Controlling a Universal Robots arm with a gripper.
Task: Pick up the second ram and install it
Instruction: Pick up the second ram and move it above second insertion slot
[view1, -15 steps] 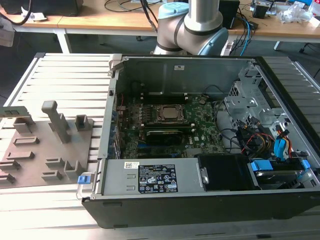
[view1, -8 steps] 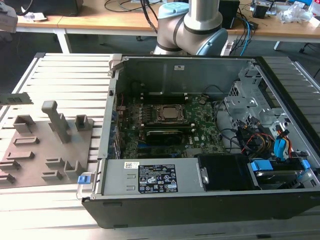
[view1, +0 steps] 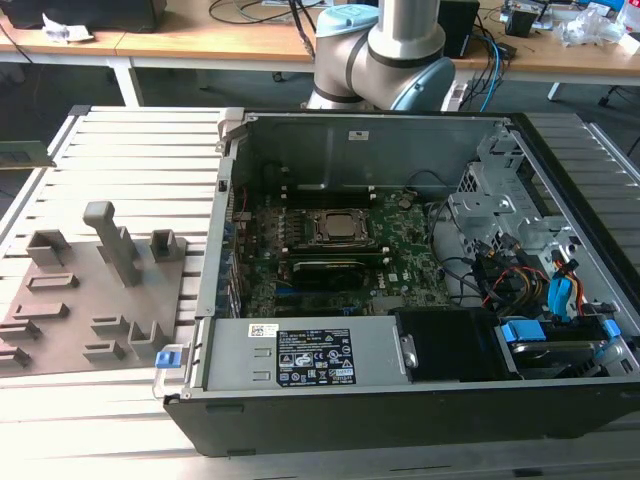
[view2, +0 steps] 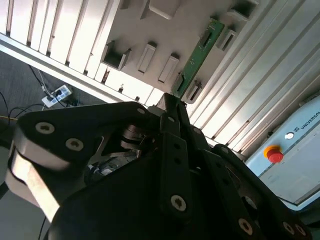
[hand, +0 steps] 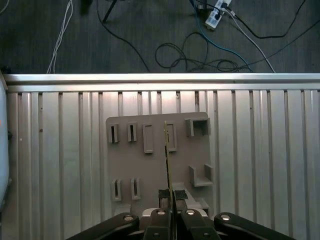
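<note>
One ribbed aluminium table (view1: 130, 140), slatted in long parallel channels, carries everything you have laid out. One black and grey steel computer case (view1: 350, 150) lies open on it in the exterior view, lid off. Inside you have one green motherboard (view1: 400, 255), matt and crowded with small parts, with one square metal processor socket (view1: 335, 228) near its middle. Beside the case, toward the exterior view's left, sits one flat grey plastic fixture plate (view1: 70, 320). It is smooth, with raised rectangular blocks and pockets; the first wrist view shows two open-sided brackets among them. One gripper (hand: 170, 196), black with bolted link arms, shows in both wrist views. Its two fingers are drawn nearly together and clamped on the middle of the second ram (hand: 167, 150). You have one such stick in the grip: thin, long and green, edge-on in the first wrist view, flat face showing in the second wrist view. It juts out from the fingertips with the fixture plate behind it. It does not touch the plate.
</note>
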